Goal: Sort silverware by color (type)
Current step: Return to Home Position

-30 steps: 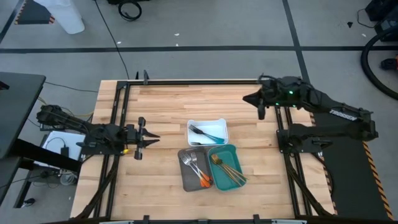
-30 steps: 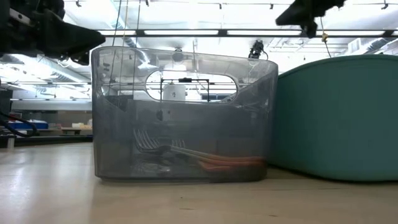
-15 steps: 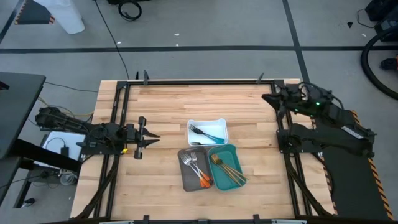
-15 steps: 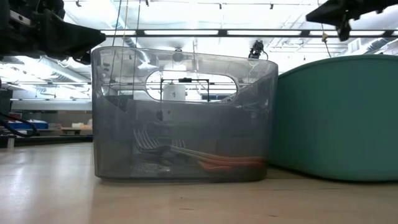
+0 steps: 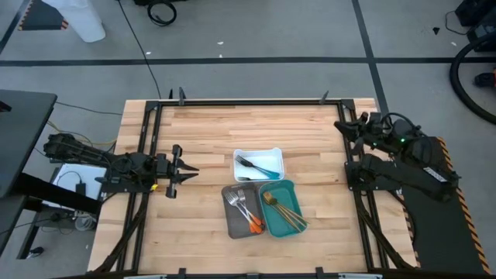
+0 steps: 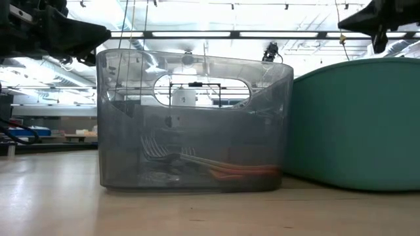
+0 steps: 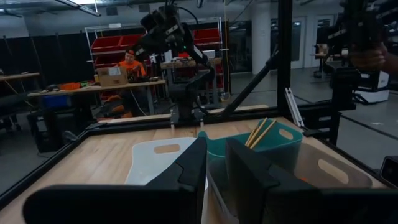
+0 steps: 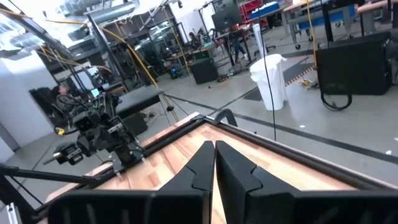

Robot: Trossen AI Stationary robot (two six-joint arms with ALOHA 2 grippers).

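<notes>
- Now I see the left gripper (image 5: 187, 170) over the light wooden table (image 5: 209, 128), left side, its dark fingers narrowly apart, empty.
- The right gripper (image 5: 342, 124) is at the far right edge, pinched together.
- The blue-handled silverware (image 5: 261, 165) lies in the white rectangular tray (image 5: 256, 152), the orange-handled silverware (image 5: 249, 222) in the grey tray (image 5: 231, 226), and the gold metal silverware (image 5: 285, 213) in the teal tray (image 5: 293, 190).

Even overhead light washes the pale wooden surface (image 5: 209, 132) in the high view with short soft shadows, while in the low view bright ceiling strips (image 6: 197, 34) along the frame's top glare through the clear grey tray (image 6: 131, 98).
</notes>
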